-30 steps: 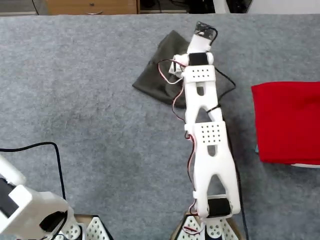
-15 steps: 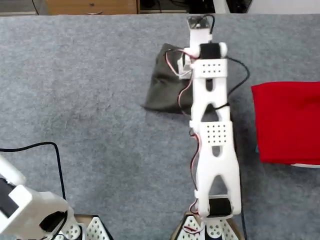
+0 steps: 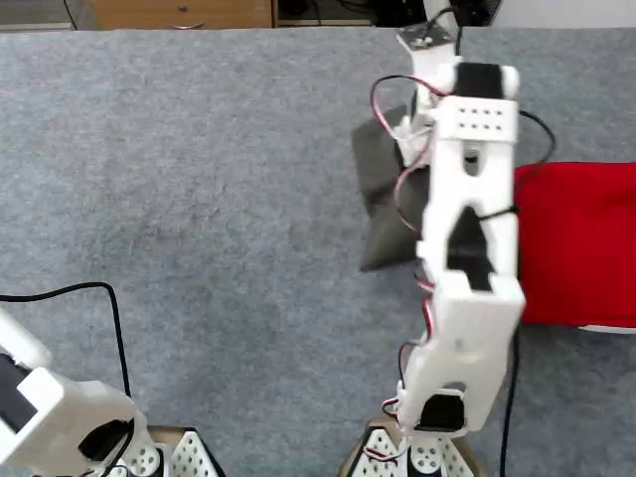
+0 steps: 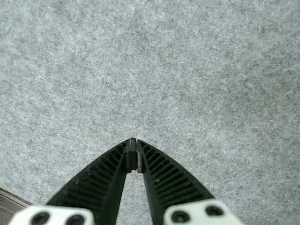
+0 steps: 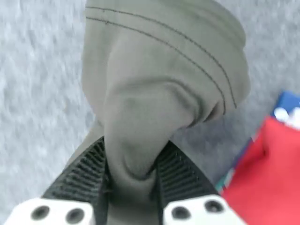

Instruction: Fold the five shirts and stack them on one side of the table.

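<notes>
The right gripper (image 5: 133, 159) is clamped tight on a bunched fold of the olive shirt (image 5: 159, 70), which sits toward the table's far edge under the right arm (image 3: 467, 248). The shirt's near corner (image 3: 388, 214) lies left of the right arm, well short of the folded red shirt (image 3: 576, 238) at the right edge. A blue item (image 5: 286, 105) shows beside the red shirt, its white marks too blurred to read. A wide stretch of grey cover (image 3: 179, 199) runs to the left edge. The left gripper (image 4: 132, 154) hangs over this cover at the near left corner, tips pressed together on nothing.
</notes>
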You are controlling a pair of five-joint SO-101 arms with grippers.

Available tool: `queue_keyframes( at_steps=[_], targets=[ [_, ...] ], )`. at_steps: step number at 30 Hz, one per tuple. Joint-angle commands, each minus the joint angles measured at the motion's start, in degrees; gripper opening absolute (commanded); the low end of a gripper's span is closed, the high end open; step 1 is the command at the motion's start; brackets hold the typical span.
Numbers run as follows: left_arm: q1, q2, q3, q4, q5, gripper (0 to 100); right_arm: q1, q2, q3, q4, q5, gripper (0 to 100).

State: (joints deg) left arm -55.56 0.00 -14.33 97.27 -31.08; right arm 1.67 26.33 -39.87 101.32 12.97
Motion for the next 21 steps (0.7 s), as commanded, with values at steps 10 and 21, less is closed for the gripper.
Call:
queue_keyframes(
  at_steps=[10,21],
  targets=[
    [3.4,-2.2,0.1,-0.4,-0.4,2,17.3,-15.3,8.1,0.7,15.4,0.2],
    [4.3,-2.4,2.1,-0.7,-0.4,2,27.1,-14.9,2.0,-0.4,22.3,0.2]
  ],
)
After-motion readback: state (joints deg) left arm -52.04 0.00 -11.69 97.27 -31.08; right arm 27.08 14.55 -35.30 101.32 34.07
